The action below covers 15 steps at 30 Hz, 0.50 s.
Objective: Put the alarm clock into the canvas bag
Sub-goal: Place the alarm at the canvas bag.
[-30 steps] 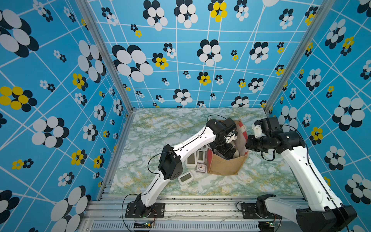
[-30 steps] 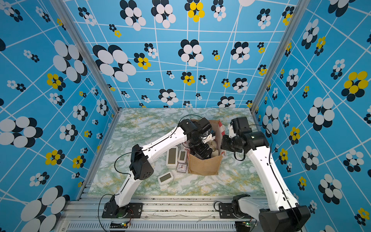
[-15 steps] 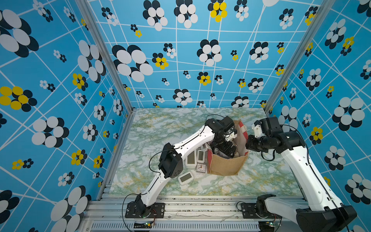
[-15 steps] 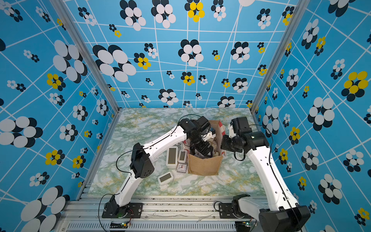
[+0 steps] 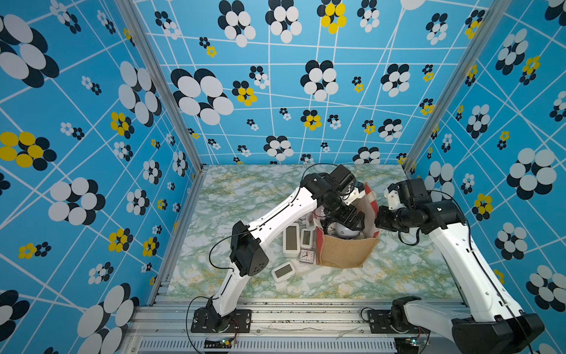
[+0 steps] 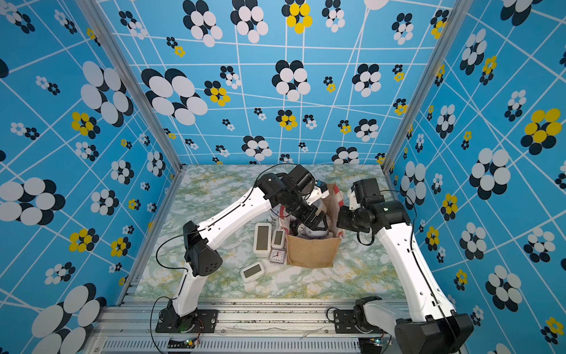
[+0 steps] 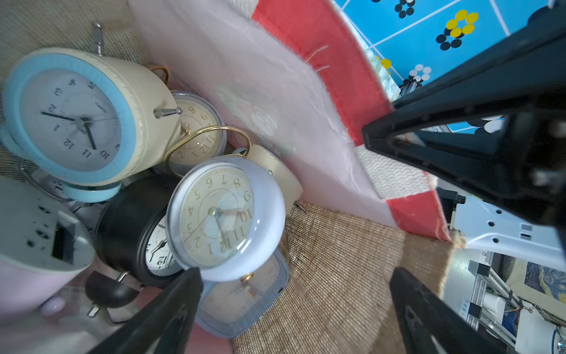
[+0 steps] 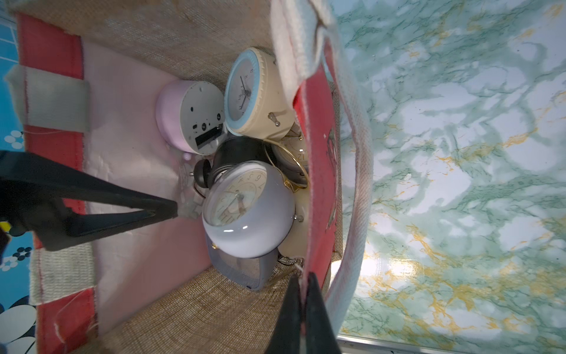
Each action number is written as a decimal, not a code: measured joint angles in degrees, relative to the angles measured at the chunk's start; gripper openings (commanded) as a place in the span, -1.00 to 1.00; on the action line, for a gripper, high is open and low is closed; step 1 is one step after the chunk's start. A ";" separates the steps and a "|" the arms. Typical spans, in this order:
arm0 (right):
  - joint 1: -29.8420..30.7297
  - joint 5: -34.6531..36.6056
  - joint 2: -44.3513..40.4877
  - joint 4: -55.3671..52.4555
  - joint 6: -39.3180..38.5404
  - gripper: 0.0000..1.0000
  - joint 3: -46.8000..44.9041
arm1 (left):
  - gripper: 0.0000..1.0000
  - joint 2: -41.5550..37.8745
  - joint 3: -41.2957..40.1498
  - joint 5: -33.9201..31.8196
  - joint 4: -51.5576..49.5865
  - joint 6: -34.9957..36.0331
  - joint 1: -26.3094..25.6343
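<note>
Inside the canvas bag (image 5: 346, 253), the lilac alarm clock (image 7: 226, 214) rests atop other clocks (image 7: 73, 116), the left tool (image 7: 295, 272) spread wide beside it and the right tool (image 8: 303, 286) clamped on the bag's edge; the left should rise straight, avoiding the rim.

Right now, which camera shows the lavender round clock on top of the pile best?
The left wrist view: the lavender clock sits large in the canvas bag, numerals readable. The right wrist view shows it smaller, angled; in both top views it is tiny, partly behind the left arm.
</note>
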 measured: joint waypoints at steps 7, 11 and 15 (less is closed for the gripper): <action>0.00 0.02 0.00 0.00 0.00 -0.97 0.00 | 0.85 -3.06 -1.75 -2.69 1.27 -2.29 1.09; 0.00 0.37 0.04 0.04 0.00 -0.96 0.00 | 0.77 -8.57 -7.26 -5.84 3.69 -4.92 3.02; 0.00 0.42 0.07 0.04 0.00 -0.96 0.00 | 0.71 -16.39 -16.20 -9.94 8.09 -8.68 6.40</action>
